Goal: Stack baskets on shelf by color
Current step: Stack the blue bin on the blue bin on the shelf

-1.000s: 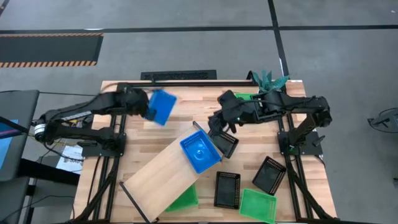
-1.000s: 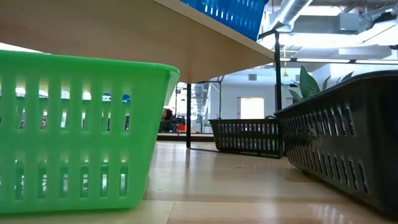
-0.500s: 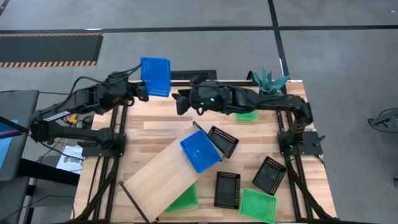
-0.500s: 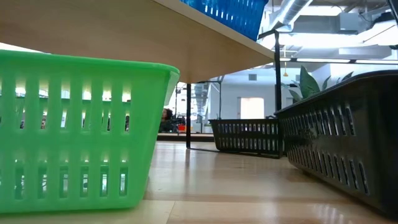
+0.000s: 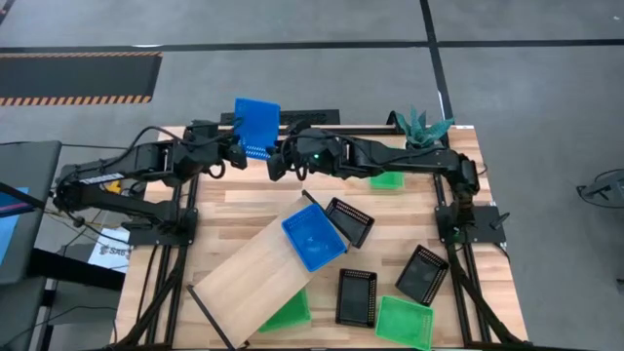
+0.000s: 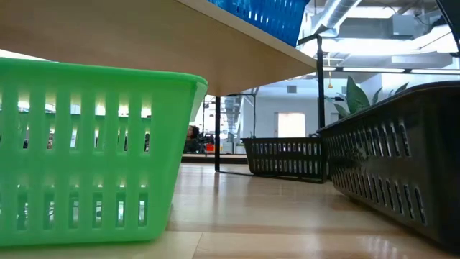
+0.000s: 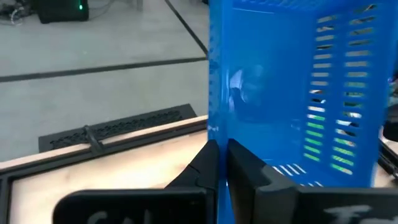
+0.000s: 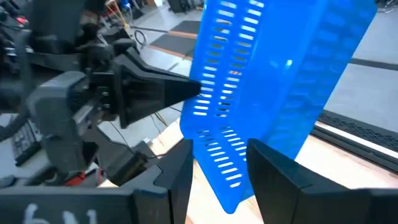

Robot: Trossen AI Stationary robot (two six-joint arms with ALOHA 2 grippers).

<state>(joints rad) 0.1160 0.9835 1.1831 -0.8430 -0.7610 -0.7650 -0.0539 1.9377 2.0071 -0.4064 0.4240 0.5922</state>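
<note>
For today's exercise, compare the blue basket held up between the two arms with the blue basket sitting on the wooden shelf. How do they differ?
The held blue basket is off the table, tipped on edge, with the left hand shut on its wall and the right hand straddling its lower edge. The shelf blue basket lies flat, open side up, on the shelf, touched by neither hand. Both are blue with slotted sides.

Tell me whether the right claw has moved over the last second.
Yes. The right claw has swung away from the black basket near the shelf, toward the table's back edge, and now meets the blue basket that the left claw holds.
</note>
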